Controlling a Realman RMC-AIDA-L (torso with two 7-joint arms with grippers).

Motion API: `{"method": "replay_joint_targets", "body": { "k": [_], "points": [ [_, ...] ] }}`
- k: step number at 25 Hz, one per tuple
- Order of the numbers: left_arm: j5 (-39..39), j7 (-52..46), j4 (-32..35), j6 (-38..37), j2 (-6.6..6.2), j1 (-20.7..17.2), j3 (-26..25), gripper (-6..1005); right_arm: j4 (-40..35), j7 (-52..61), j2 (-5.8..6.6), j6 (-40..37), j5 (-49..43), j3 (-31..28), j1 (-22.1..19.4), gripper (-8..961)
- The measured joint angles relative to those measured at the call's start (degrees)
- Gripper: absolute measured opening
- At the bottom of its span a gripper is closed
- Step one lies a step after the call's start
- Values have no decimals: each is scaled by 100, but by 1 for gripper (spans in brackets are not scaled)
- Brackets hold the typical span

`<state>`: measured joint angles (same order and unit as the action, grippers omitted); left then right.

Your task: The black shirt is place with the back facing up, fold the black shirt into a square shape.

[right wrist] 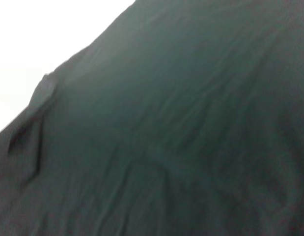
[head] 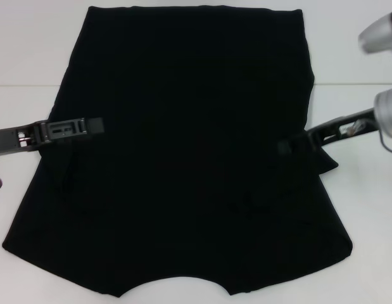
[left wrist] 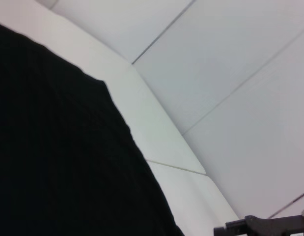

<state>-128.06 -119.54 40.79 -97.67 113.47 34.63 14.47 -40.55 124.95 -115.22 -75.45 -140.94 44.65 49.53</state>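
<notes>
**Me:** Looking down from the head camera, I see the black shirt (head: 183, 158) first. It is the biggest thing by far. It lies flat on the white table (head: 31, 57) and fills the middle of the picture. Its straight hem points to 12 o'clock. The curved neck cut-out sits at 6 o'clock, right at the picture's edge. Both sides look folded in, so the top half has straight edges.

**Helper:** Where are the arms?

**Me:** My left gripper (head: 97, 125) comes in from 9 o'clock. It hangs high over the shirt's left edge, with its tip above the cloth. My right gripper (head: 290, 145) comes in from 3 o'clock and sits at the shirt's right edge, where a small lump of cloth sticks out.

**Helper:** Are the claws open or closed?

**Me:** I cannot tell for either one. They are black on black cloth, and I can't make out the fingers.

**Helper:** What do the wrist cameras show?

**Me:** The left wrist view shows the shirt (left wrist: 58, 157) beside the pale table (left wrist: 142, 113). The right wrist view is almost all shirt (right wrist: 181, 128), with a little fold near its edge.
</notes>
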Motion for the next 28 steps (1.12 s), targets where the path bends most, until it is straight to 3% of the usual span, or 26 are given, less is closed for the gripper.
{"method": "replay_joint_targets", "body": {
  "k": [7, 13, 19, 28],
  "points": [
    [-710, -946, 228, -331, -126, -145, 9, 643, 49, 1072, 257, -16, 6, -659, -78, 438],
    [-1199, -1507, 846, -1089, -138, -414, -4, 642, 56, 1671, 457, -115, 9, -752, -141, 435],
    [-1814, -1790, 1183, -1094, -156, -601, -88, 636, 56, 1701, 504, -147, 12, -780, -155, 434],
    [-2360, -2105, 1134, -277, -126, -606, -87, 621, 97, 1704, 498, -155, 14, -783, -154, 433]
  ]
}}
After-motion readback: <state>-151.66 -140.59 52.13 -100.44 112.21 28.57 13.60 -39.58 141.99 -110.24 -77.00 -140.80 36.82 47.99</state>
